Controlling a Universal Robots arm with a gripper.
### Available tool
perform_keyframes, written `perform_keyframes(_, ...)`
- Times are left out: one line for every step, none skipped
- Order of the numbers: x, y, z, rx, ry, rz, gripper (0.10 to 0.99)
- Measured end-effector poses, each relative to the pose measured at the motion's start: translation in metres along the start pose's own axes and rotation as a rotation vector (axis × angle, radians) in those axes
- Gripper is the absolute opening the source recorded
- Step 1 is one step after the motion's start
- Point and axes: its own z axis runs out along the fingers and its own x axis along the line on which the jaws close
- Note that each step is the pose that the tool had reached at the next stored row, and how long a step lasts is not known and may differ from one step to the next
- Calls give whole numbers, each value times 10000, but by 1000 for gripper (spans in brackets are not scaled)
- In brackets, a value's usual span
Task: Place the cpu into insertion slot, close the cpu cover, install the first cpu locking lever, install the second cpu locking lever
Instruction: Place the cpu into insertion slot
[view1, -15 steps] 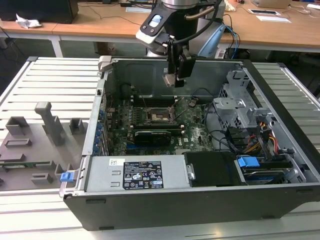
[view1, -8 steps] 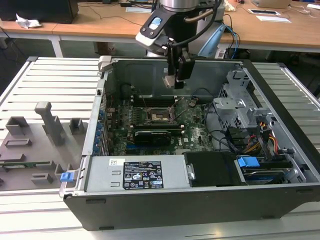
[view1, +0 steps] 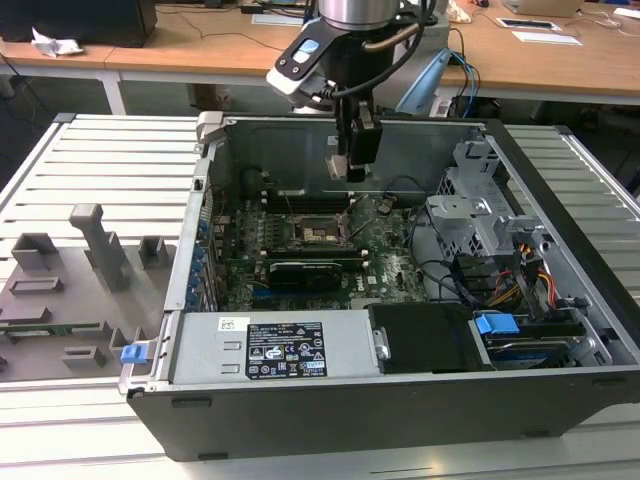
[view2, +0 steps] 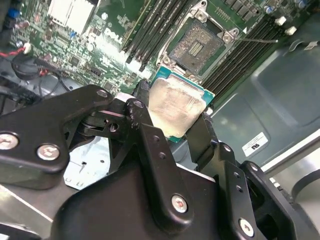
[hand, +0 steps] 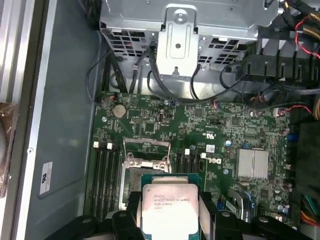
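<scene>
My gripper (view1: 352, 170) hangs inside the open computer case, above the motherboard, shut on the cpu (view2: 176, 105). The chip is a flat square with a silvery top and a green edge, pinched on two opposite sides by black fingers (view2: 144, 100). In the first wrist view the cpu (hand: 169, 207) sits between the fingers of the gripper (hand: 170, 220). The insertion slot (view2: 196, 44) lies uncovered below, its contact field showing inside a silvery frame; it also appears as insertion slot (view1: 318, 229) and, half hidden by the chip, (hand: 145, 172). I cannot tell the cpu cover apart from that frame. A thin wire lever (view2: 260, 39) sticks out beside the socket.
Long black memory slots (view2: 155, 30) flank the socket. A black card (view1: 312, 270) lies in front of it, a labelled power supply (view1: 270, 350) at the case front, a metal drive cage (view1: 480, 215) with cables at the exterior view's right. A grey fixture tray (view1: 70, 290) lies outside the case.
</scene>
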Motion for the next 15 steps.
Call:
perform_keyframes(0, -8, 4, -1, -2, 34, 541)
perform_keyframes(2, -35, 9, -1, -7, 59, 541)
perform_keyframes(4, -64, 9, -1, -9, 72, 541)
perform_keyframes(5, -81, 12, -2, -8, 84, 541)
perform_keyframes(6, -95, 16, -3, -7, 96, 541)
perform_keyframes(7, -106, 19, -3, -7, 103, 541)
perform_keyframes(8, -114, 25, -2, -9, 108, 541)
perform_keyframes(9, -115, 31, 0, -10, 108, 541)
perform_keyframes(11, -116, 39, 3, -9, 110, 541)
perform_keyframes(18, -117, 45, 7, -9, 113, 541)
perform_keyframes(22, -117, 52, 9, -9, 113, 541)
perform_keyframes(23, -118, 64, 14, -9, 110, 541)
perform_keyframes(25, -119, 77, 17, -8, 111, 541)
perform_keyframes(26, -120, 85, 19, -8, 112, 541)
perform_keyframes(27, -120, 89, 20, -9, 112, 541)
